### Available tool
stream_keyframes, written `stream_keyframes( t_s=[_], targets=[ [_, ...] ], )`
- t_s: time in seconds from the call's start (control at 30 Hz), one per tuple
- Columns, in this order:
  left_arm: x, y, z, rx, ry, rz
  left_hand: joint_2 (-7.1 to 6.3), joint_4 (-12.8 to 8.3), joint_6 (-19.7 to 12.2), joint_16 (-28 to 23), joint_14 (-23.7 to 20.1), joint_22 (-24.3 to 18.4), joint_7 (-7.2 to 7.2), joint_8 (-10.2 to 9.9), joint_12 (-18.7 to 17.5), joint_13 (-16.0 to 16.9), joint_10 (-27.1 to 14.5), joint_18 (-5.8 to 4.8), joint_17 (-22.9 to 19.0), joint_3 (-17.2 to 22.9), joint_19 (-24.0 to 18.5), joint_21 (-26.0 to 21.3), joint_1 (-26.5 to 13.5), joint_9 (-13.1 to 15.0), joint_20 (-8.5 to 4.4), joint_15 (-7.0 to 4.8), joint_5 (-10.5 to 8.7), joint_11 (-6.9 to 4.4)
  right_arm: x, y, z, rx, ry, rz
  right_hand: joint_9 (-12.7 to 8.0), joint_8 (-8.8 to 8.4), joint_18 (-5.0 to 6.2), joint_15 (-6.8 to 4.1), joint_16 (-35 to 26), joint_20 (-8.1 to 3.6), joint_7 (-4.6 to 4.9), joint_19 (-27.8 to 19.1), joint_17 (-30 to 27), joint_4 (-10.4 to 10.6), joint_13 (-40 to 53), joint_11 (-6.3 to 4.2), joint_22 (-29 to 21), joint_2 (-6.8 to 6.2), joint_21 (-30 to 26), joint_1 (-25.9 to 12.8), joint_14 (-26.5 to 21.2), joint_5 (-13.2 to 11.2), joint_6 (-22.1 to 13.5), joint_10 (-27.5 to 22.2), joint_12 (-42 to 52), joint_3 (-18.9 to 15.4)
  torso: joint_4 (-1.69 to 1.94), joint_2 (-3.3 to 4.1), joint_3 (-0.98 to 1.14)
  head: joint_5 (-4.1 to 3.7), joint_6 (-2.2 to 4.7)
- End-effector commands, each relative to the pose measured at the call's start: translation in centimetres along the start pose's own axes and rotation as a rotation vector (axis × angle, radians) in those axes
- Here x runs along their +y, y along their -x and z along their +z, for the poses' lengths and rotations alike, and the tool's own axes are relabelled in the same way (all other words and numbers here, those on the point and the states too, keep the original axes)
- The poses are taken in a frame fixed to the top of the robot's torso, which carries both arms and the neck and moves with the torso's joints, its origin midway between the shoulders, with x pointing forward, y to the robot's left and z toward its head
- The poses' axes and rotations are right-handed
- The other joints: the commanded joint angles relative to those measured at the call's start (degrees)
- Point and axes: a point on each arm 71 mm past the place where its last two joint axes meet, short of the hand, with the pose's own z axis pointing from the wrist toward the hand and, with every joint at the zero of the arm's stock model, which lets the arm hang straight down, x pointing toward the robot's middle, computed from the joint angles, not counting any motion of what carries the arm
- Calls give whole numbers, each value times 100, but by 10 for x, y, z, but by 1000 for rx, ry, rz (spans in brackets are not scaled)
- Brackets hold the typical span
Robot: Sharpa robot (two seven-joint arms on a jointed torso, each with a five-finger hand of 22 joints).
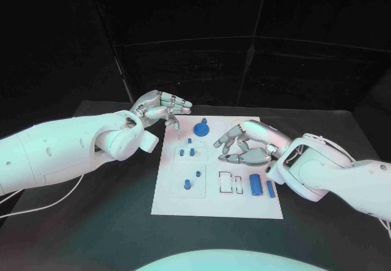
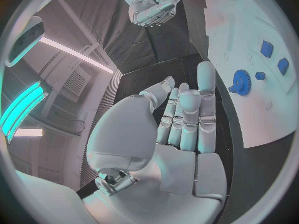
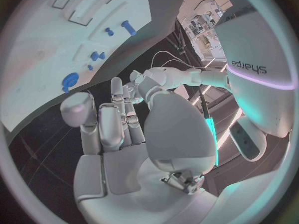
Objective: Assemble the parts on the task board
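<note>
Two silver hands over a black table (image 1: 98,226). Task board (image 1: 220,169): white plate at the table's middle, lying flat.

Parts on the board: blue gear (image 1: 202,131) near the far edge; small blue pegs (image 1: 187,151) in the left column; two blue pegs (image 1: 186,183) standing on a square plate; two blue cylinders (image 1: 256,184) lying side by side at the near right, beside rectangular slots (image 1: 225,183).

Left hand (image 1: 160,107): beyond the board's far left corner, fingers curled loosely, holding nothing; wrist view shows the fingers (image 2: 187,115) side by side, near straight.

Right hand (image 1: 248,144): above the board's right part, fingers bent downward and apart, nothing visibly held; wrist view shows its fingers (image 3: 118,115) close together.
</note>
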Motion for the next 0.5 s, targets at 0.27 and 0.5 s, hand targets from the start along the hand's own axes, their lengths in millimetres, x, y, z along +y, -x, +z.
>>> stream_keyframes(
  t_s=[0.27, 0.5],
  targets=[
    [-2, -4, 0, 16, -11, -6, 44, 18, -24, 14, -38, -6, 4, -25, 26, 10, -40, 66, -5, -2, -27, -29, -20, -6, 0, 6, 30, -8, -54, 32, -52, 35, -425, 117, 303, 816, -153, -244, 682, -265, -336, 419, 1054, 697, 4227, -224, 1022, 211, 631, -618, 334, 1000, 166, 569, 3980, -1053, -11, 23, -21, -345, 97],
    [-3, -3, -1, 12, -14, -5, 44, 18, -24, 14, -38, -6, 4, -25, 26, 10, -40, 66, -5, -2, -27, -29, -20, -6, 0, 6, 30, -8, -67, 33, -81, 66, -590, -5, 555, 1260, -196, -248, 875, -255, -313, 473, 1397, 889, 5374, -273, 1244, 175, 753, -683, 370, 960, -106, 752, 4786, -1579, -46, 2, -2, -440, 51]
  ],
)
